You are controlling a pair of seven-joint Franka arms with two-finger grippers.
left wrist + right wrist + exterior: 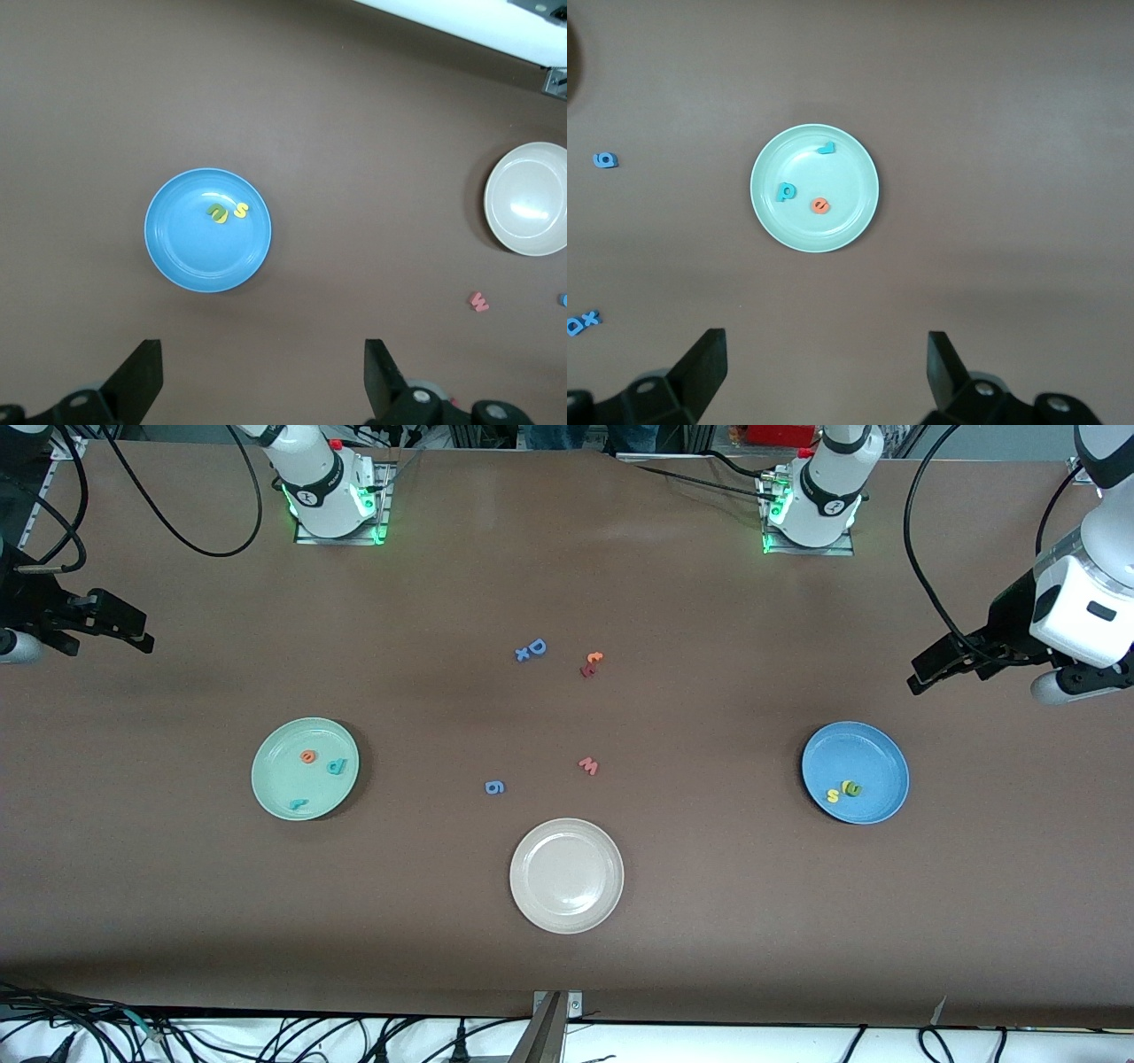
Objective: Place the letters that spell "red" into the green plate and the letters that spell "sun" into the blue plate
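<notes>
I see the brown surface (567,584) with both arms pulled back and waiting. The left end effector (939,664) hangs over the left arm's end of the surface, fingers spread wide and empty; the right end effector (120,627) hangs over the right arm's end, likewise spread and empty.

The green plate (266,775) sits toward the right arm's end and holds the teal "d" (336,766), the orange "e" (307,756) and the smaller teal "r" (298,804), all apart.

The blue plate (877,766) sits toward the left arm's end, holding the yellow "s" (833,795) apart from a green letter that touches another yellow one. I cannot make out an "n".

The beige plate (567,875) lies mid-surface, nearest the front edge.
</notes>
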